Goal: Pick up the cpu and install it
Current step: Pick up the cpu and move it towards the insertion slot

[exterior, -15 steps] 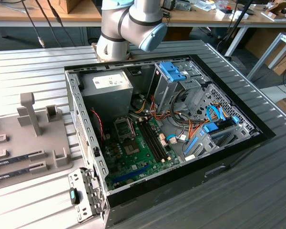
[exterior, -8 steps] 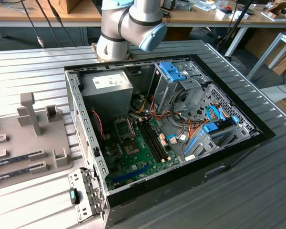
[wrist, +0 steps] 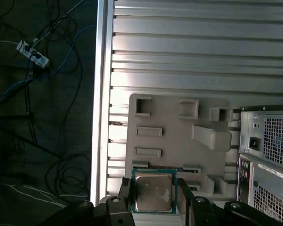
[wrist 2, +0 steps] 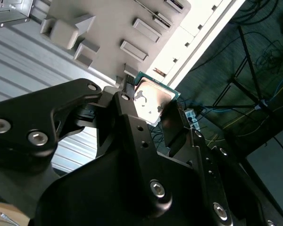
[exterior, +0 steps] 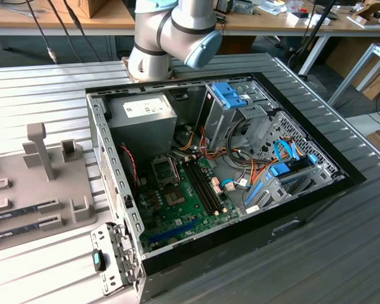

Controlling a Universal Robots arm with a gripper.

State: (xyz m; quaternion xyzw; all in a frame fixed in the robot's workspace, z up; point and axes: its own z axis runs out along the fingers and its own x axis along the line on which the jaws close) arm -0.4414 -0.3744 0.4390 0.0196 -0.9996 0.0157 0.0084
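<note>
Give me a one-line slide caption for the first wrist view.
Gripper holding the cpu above the grey tray on the slatted table, computer case alongside.

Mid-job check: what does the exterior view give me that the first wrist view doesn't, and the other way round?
Exterior view: the computer case open on its side, with the motherboard and its socket inside, and the arm behind it. First wrist view: the cpu clamped in the gripper, the grey fixture tray beyond it, and floor cables. Both: the tray, the case and the ribbed table.
</note>
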